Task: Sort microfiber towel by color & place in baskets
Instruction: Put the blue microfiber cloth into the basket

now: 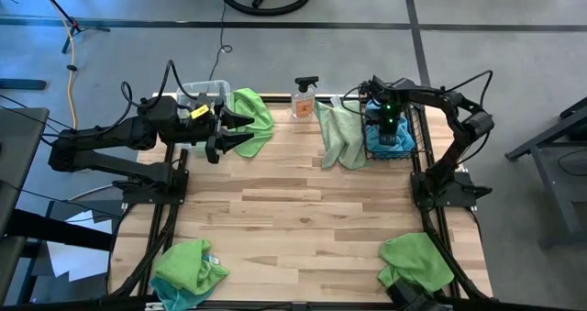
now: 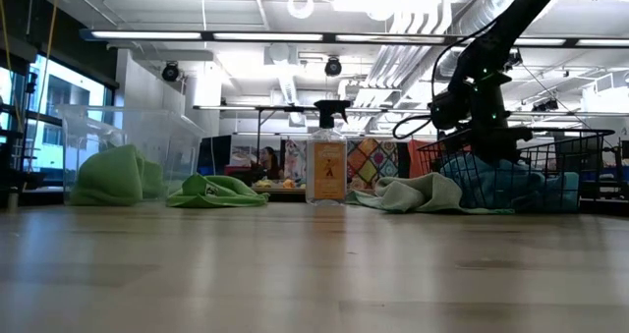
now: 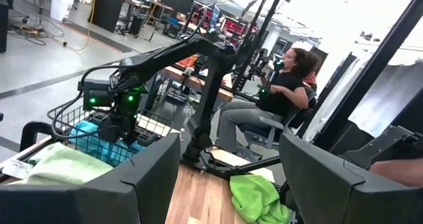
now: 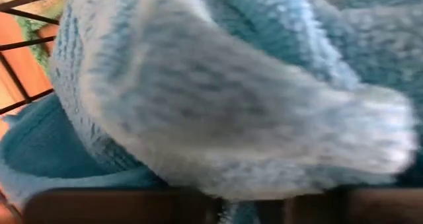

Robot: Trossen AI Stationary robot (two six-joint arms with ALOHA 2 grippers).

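Note:
Several sky-blue microfiber towels (image 1: pixel 393 146) lie in the black wire-mesh basket (image 1: pixel 417 127) at the far right. My right gripper (image 1: pixel 389 120) points down into it, right over the blue pile (image 4: pixel 218 98), which fills the right wrist view. My left gripper (image 1: pixel 244 132) hangs open and level above a lime-green towel (image 1: pixel 252 116) that lies beside the clear tub (image 1: pixel 204 94) at the far left; nothing is between its fingers (image 3: pixel 132 184). A pale green towel (image 1: pixel 337 132) lies on the table against the basket's left side.
A clear spray bottle (image 1: pixel 304 98) stands at the far edge between tub and basket. A green towel over a blue one (image 1: pixel 188 267) lies at the near left corner, another green towel (image 1: pixel 417 261) at the near right. A person (image 3: pixel 284 92) sits beyond the table's right side.

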